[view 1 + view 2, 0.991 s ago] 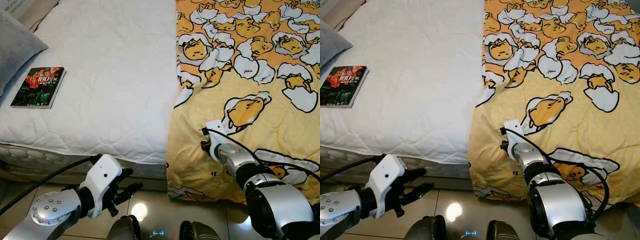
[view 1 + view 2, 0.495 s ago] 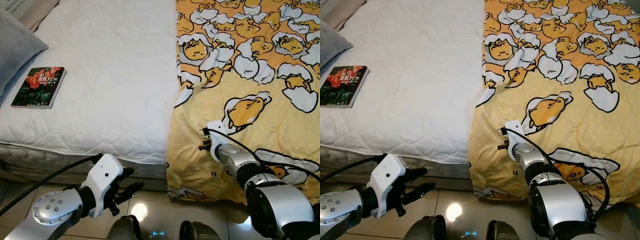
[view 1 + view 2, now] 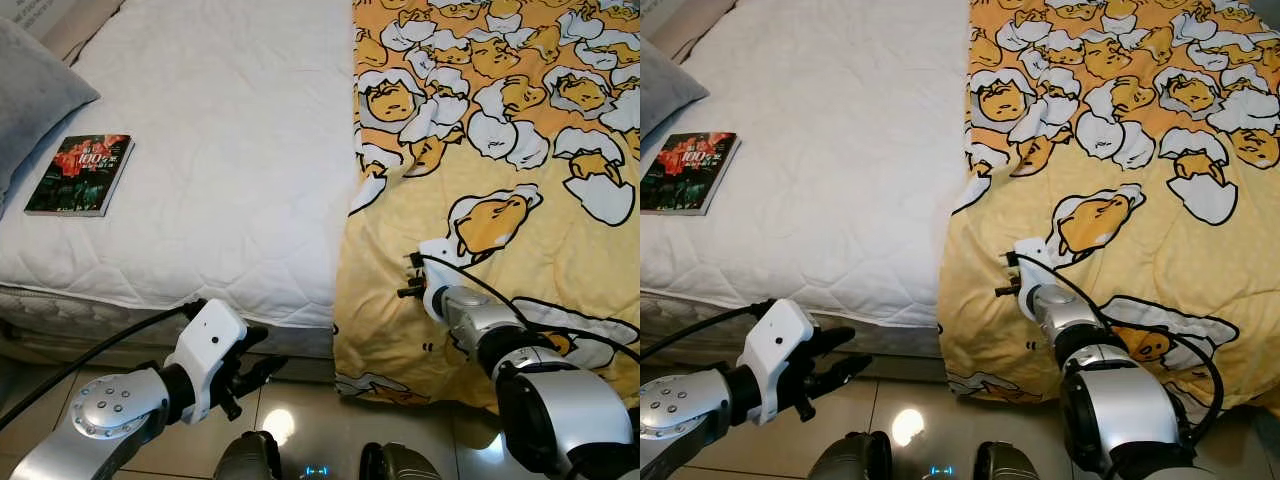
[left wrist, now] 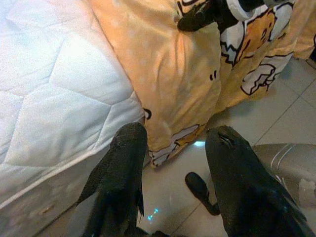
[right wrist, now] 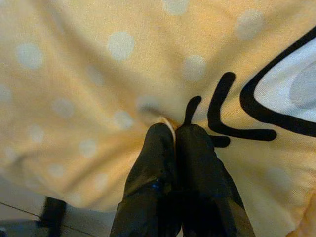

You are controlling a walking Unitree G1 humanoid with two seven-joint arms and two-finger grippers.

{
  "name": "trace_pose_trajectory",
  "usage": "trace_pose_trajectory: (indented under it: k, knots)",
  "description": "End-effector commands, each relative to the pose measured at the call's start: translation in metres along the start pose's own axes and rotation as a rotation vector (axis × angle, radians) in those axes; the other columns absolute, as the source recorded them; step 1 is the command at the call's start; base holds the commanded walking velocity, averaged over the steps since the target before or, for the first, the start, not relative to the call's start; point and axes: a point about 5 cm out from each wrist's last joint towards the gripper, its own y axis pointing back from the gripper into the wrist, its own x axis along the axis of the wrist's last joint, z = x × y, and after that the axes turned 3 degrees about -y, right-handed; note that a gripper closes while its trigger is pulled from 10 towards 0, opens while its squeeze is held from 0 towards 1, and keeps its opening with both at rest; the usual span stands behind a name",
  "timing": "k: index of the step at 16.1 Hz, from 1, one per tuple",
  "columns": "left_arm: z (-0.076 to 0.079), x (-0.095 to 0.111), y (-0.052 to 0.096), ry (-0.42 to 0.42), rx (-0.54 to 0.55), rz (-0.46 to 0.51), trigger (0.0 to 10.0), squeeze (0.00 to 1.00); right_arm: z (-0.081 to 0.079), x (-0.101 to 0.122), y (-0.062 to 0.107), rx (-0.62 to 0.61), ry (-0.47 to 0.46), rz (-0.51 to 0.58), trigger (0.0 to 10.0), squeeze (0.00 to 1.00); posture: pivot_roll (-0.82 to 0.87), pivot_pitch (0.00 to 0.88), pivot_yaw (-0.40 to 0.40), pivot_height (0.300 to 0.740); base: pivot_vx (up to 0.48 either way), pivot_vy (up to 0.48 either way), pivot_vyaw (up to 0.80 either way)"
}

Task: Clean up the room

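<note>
A yellow blanket [image 3: 500,150] printed with egg cartoons covers the right half of the bed and hangs over its front edge. My right gripper [image 5: 174,129] is shut on a small fold of this blanket near the front edge, and its wrist [image 3: 440,285] sits on the cloth. Low at the bed's front edge, above the floor, my left gripper [image 3: 260,356] is open with nothing between its fingers [image 4: 129,148]. A dark book [image 3: 80,175] with a red cover picture lies flat on the bare white mattress [image 3: 230,150] at the left.
A grey pillow [image 3: 30,100] lies at the far left of the bed, beside the book. Shiny tiled floor [image 3: 290,420] runs along the foot of the bed under both arms. The blanket's left edge [image 3: 350,200] runs down the middle of the mattress.
Little has changed. My left gripper has drifted slightly toward the bed's edge. The right gripper stays pinched on the blanket, shifted a touch to the right.
</note>
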Motion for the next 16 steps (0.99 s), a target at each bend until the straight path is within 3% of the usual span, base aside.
trace_pose_trajectory:
  k: [1,3,8,10,11,12,13,16]
  knots:
    - [0.003,-0.002,-0.003,0.003,-0.003,-0.005,10.0,0.00,0.005,-0.003,0.002,0.016,-0.039,0.018,0.0,0.00,0.10,0.128,0.001,0.740,0.000,0.000,0.00]
    - [0.004,-0.002,-0.003,0.006,-0.001,-0.001,10.0,0.00,0.008,-0.010,0.003,0.045,-0.062,0.011,0.0,0.00,0.09,0.120,0.000,0.740,0.000,0.000,0.00]
    - [0.007,-0.003,-0.006,0.012,-0.008,0.006,10.0,0.00,0.022,-0.064,0.012,0.032,-0.046,-0.102,0.0,0.00,0.07,0.106,0.015,0.740,0.000,0.000,0.00]
    - [0.007,-0.004,-0.007,0.008,-0.013,0.003,10.0,0.00,0.023,-0.068,0.013,0.036,-0.049,-0.089,0.0,0.00,0.07,0.107,0.020,0.740,0.000,0.000,0.00]
    - [0.006,-0.003,-0.007,0.007,-0.013,0.004,10.0,0.00,0.016,-0.060,0.013,0.080,-0.033,-0.022,0.0,0.00,0.07,0.104,0.025,0.740,0.000,0.000,0.00]
    - [0.004,-0.003,-0.007,0.004,-0.006,0.002,10.0,0.00,0.006,-0.039,0.013,0.128,-0.060,0.105,10.0,0.07,0.07,0.104,0.027,0.740,0.000,0.000,0.00]
    - [0.003,-0.004,-0.007,0.000,0.006,0.001,10.0,0.00,0.001,-0.017,0.013,0.130,-0.121,0.217,10.0,1.00,0.08,0.110,0.025,0.740,0.000,0.000,0.00]
    - [0.004,-0.003,-0.003,0.000,0.018,0.003,10.0,0.00,-0.011,0.020,0.009,0.111,-0.161,0.331,10.0,1.00,0.09,0.121,0.023,0.740,0.000,0.000,0.00]
